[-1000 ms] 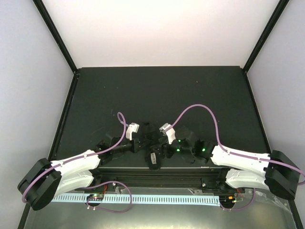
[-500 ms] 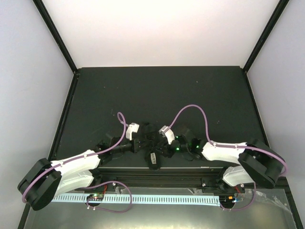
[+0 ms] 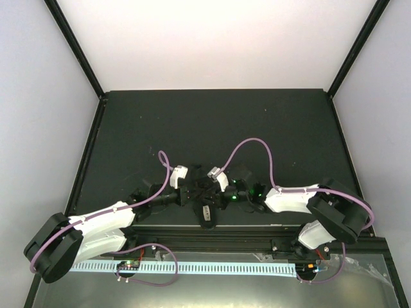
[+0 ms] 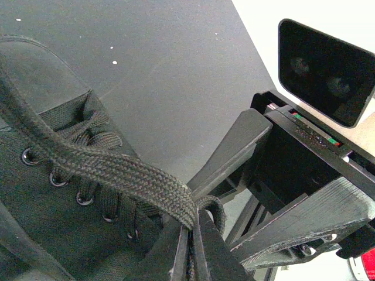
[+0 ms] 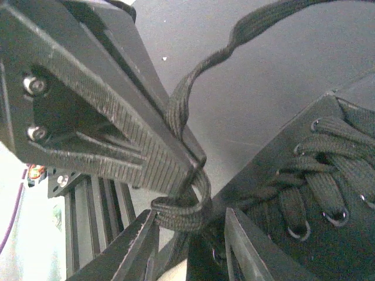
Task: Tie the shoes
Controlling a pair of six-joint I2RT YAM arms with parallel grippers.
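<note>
The small black shoe [image 3: 207, 210] lies at the table's near edge between both arms; its eyelets and crossed laces fill the left wrist view [image 4: 64, 175] and the right wrist view [image 5: 328, 175]. My left gripper [image 3: 194, 191] [image 4: 192, 225] is shut on a flat black lace [image 4: 117, 172], which folds into a small loop right at the fingertips. My right gripper [image 3: 207, 187] [image 5: 191, 213] stands open around that folded loop [image 5: 181, 211]. The loop touches the right gripper's left finger [image 5: 137, 246], while its other finger [image 5: 252, 249] stays apart. The left gripper's ribbed fingers [image 5: 99, 111] fill the upper left of the right wrist view.
The black table top [image 3: 212, 128] stretches back to white walls. A black metal rail [image 3: 212, 236] runs along the near edge just in front of the shoe. Purple cables [image 3: 253, 144] arch over both wrists. A free stretch of lace [image 5: 258, 23] rises away over the mat.
My right arm has swung left, up to the left gripper and the shoe, and its jaws have narrowed around the lace loop. The left gripper has kept still, holding the lace.
</note>
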